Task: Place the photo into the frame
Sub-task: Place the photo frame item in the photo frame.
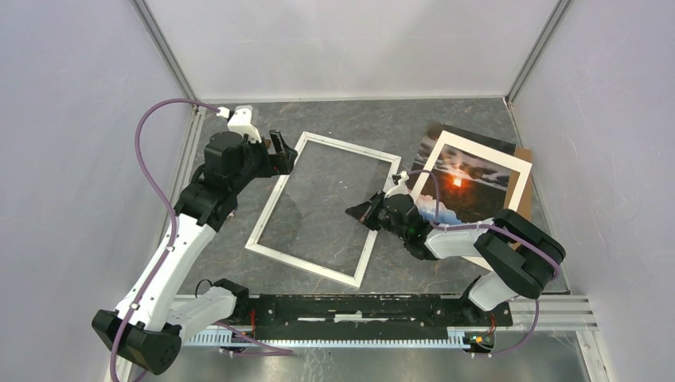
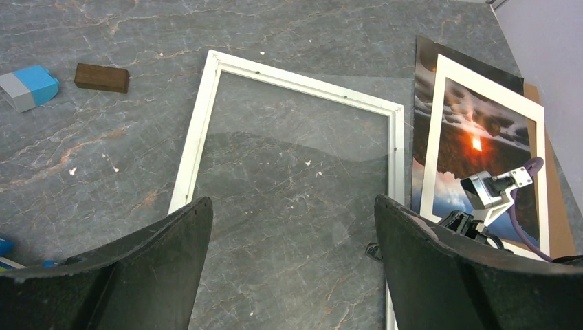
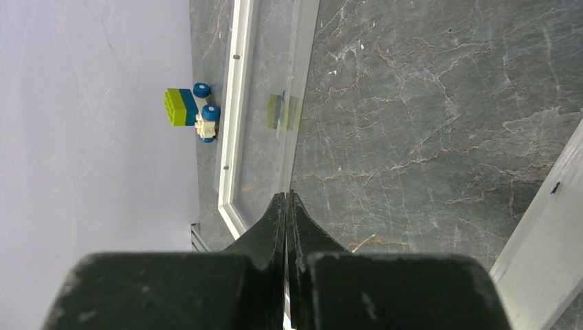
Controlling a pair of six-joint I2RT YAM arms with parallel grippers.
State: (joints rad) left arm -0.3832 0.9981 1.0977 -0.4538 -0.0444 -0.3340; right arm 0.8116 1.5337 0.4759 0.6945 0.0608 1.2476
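We see the frame [image 1: 275,191] lying flat on the grey tabletop [image 1: 446,270], turned at a slant, with its opening bare of any print. The photo [image 1: 470,179] lies picture-up just to the frame's right, outside it, on top of a brown board [image 1: 525,191]; the right arm covers its near corner.

Our left hand [image 1: 280,151] hangs by the frame's far left corner with its fingers spread wide and nothing between them. Our right hand [image 1: 362,213] is closed tight, finger against finger, its tips just inside the frame's right edge; we cannot tell whether they touch it.

A wooden block [image 2: 102,77] lies left of the frame.
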